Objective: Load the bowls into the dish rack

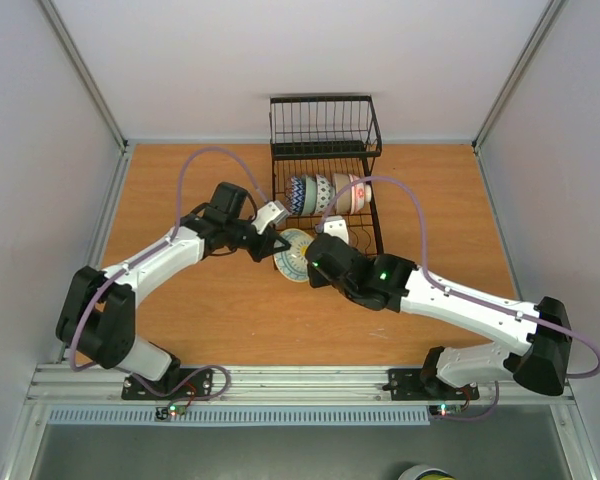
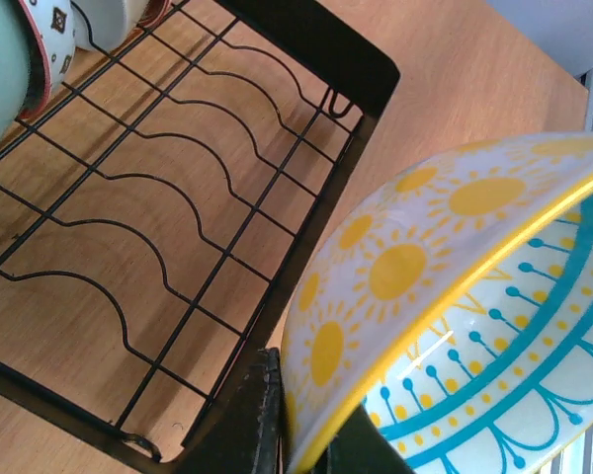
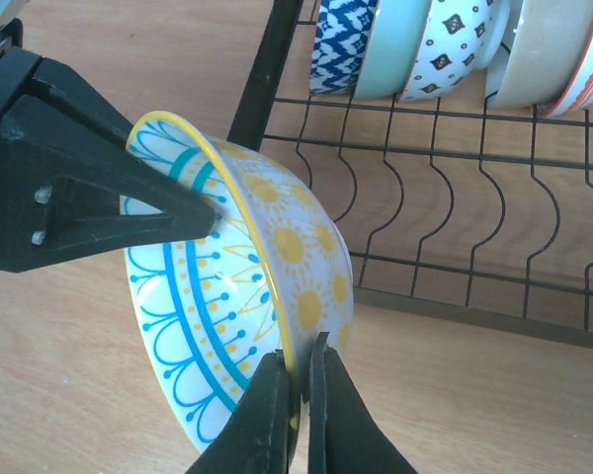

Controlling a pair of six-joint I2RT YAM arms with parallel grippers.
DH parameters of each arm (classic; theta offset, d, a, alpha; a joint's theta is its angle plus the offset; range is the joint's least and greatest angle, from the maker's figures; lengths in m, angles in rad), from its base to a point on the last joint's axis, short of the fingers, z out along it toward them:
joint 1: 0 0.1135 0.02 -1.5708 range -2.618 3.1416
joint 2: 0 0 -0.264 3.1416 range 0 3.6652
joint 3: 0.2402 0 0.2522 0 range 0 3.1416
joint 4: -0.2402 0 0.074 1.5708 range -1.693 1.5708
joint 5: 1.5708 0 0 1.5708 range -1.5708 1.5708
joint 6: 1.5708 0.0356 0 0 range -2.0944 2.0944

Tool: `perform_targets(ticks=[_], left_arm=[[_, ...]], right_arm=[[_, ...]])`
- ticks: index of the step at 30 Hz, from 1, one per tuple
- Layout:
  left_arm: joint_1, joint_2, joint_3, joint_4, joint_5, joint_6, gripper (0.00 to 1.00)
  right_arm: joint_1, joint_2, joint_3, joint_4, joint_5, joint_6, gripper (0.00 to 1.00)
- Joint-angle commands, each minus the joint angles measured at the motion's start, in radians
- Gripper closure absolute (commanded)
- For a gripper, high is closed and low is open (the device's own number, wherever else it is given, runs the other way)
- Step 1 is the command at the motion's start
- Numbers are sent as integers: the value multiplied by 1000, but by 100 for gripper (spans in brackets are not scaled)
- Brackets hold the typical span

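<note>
We have both claws on one thing: the round china sun bowl (image 3: 277,247), with yellow suns outside and blue lines inside. The left claw (image 3: 212,212) is pressed together on the top of its yellow rim. The right claw (image 3: 298,360) pinches the rim at the bottom. The sun bowl is tipped up on its edge between our two arms, just beside the front corner of the black wire dish rack (image 2: 316,35). It is over the orange-brown wooden desk (image 1: 210,310), and we cannot tell if it touches it. We think this could go wrong. If one arm pulls while the other holds tight, the sun bowl could slip out or chip. Its rim is thin and smooth, so a small pinch may not hold. It could also bump the rack's front bar going in. At the back of the rack we count at least three bowls standing on edge: a blue-and-white patterned bowl (image 3: 341,39), a white bowl with little dark diamonds (image 3: 455,44) and a cream bowl with a red rim (image 3: 563,59). The wavy wire slots nearer us hold nothing.
</note>
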Motion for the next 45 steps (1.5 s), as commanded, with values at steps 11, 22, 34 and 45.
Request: perform_targets(ticks=[11,22,34,45], left_arm=[[-22,-104,-78,89,247,116,100],[52,-93,-77,108,472,101,100],[88,-90,-75,142,527,46,100],[89,-99,-73,140,496,34,82]], right_arm=[[-50,-199,-240,351,-245,-58,25],[-133,-316,-447,573,-529,59,14],[-174,-274,-518,815,-786,127,45],[-179,-206,-467,819,-827,97,99]])
